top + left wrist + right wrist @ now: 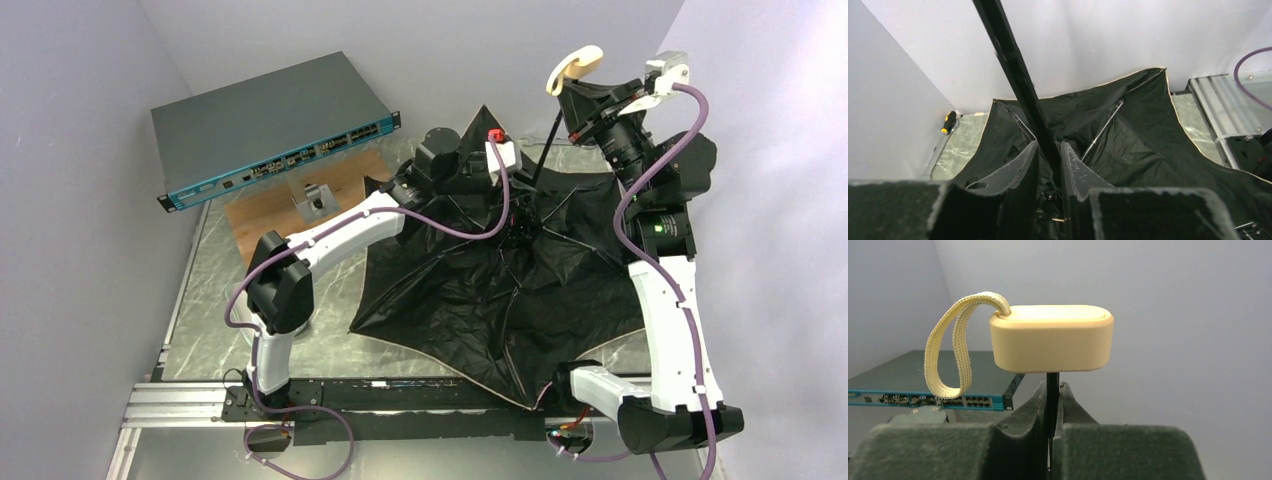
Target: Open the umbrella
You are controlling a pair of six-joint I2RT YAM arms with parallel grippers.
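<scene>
The umbrella (480, 290) lies upside down on the table, its black lining (1128, 135) spread out and facing up with a tan edge showing. Its thin black shaft (545, 150) slants up to the cream handle (573, 70) at the back right. My right gripper (1052, 390) is shut on the shaft (1052, 380) just under the handle (1052, 337), whose woven wrist strap (948, 350) hangs to the left. My left gripper (1050, 150) is down near the hub, its fingers straddling the shaft (1013, 60) a little apart, with slim gaps.
A blue-faced network switch (275, 125) stands raised at the back left over a wooden board (270, 205). A yellow-and-black screwdriver (949, 121) lies by the wall. Grey walls close in on three sides. A metal rail (180, 405) runs along the near edge.
</scene>
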